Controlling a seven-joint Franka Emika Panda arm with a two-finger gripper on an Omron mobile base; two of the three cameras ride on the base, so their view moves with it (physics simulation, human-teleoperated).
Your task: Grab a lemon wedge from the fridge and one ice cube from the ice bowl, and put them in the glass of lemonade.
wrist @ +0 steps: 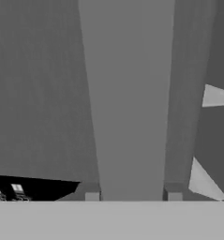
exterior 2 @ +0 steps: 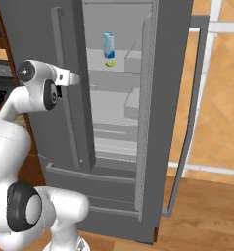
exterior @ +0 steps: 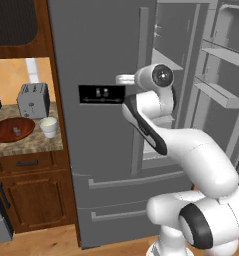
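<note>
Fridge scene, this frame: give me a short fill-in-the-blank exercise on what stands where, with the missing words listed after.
1. The right-hand door of the fridge stands ____.
2. On a fridge shelf, the lemon wedge lies at the foot of a light-blue ____.
3. On the counter, the glass of lemonade stands in front of the grey ____.
4. The ice cube lies in the reddish-brown ____.

Missing words: open; carton; toaster; ice bowl

Both base views toward fridge (exterior: 101,150), flanking.
</note>
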